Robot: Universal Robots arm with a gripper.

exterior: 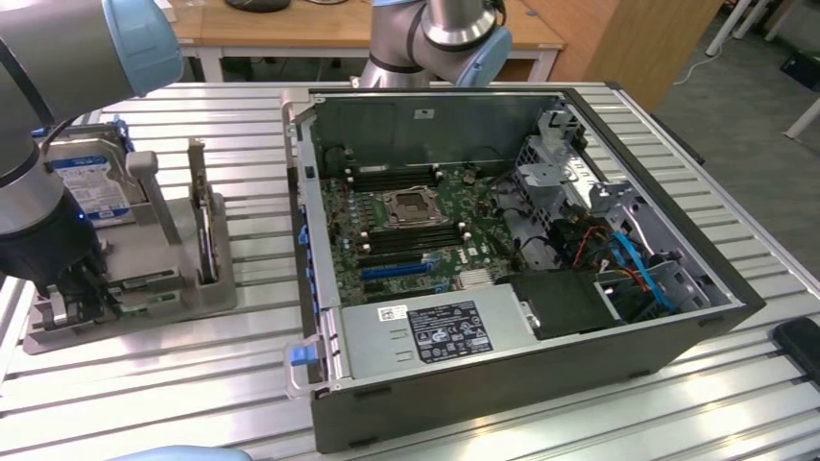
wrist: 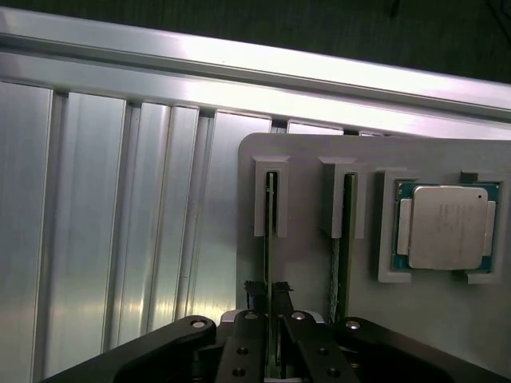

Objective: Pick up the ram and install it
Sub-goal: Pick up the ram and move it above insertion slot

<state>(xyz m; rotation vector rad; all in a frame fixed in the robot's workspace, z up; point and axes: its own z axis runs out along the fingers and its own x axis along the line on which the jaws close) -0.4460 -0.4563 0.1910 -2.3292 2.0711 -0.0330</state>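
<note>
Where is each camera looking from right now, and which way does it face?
Exterior view: off the arm, high up, looking down on the slatted table, the open computer case and the holder at the exterior view's left; the arm and gripper show.
Wrist view: on the wrist, looking down past the gripper, shut on the ram, at the holder and the CPU.
Shared: the holder, the gripper and the table slats.

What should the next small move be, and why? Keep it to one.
Probably a slow, straight lift out of the slot. The gripper looks closed on the ram, which stands on edge in a narrow slot of the grey holder, with a second stick in the neighbouring slot. Tilting or pulling sideways would likely bind it against the slot walls.
</note>
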